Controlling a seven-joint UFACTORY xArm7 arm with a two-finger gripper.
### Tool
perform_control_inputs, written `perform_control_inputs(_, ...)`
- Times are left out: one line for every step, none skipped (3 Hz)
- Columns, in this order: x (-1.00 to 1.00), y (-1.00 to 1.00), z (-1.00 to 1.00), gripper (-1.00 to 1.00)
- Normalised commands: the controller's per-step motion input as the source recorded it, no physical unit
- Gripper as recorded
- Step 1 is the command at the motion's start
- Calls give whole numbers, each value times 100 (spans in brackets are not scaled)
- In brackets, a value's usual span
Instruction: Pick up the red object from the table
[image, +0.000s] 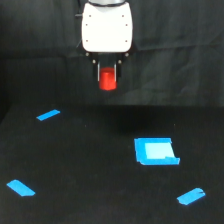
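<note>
The red object (107, 80) is a small red-orange block held well above the table (90, 165), up against the dark backdrop in the upper middle of the exterior view. My gripper (107, 79) hangs below the white arm housing (107, 26), its two dark fingers shut on the sides of the red object. The block's lower end sticks out below the fingertips.
A flat blue square (155, 151) lies on the table toward the exterior view's right. Three blue tape strips sit at the left back (48, 115), left front (21, 188) and right front (191, 196). A wrinkled black cloth (190, 50) hangs behind.
</note>
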Motion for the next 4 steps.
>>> perform_control_inputs(0, 1, 5, -99)
perform_control_inputs(-1, 6, -3, -99)
perform_control_inputs(-3, 9, 8, -99)
perform_control_inputs(0, 6, 7, -99)
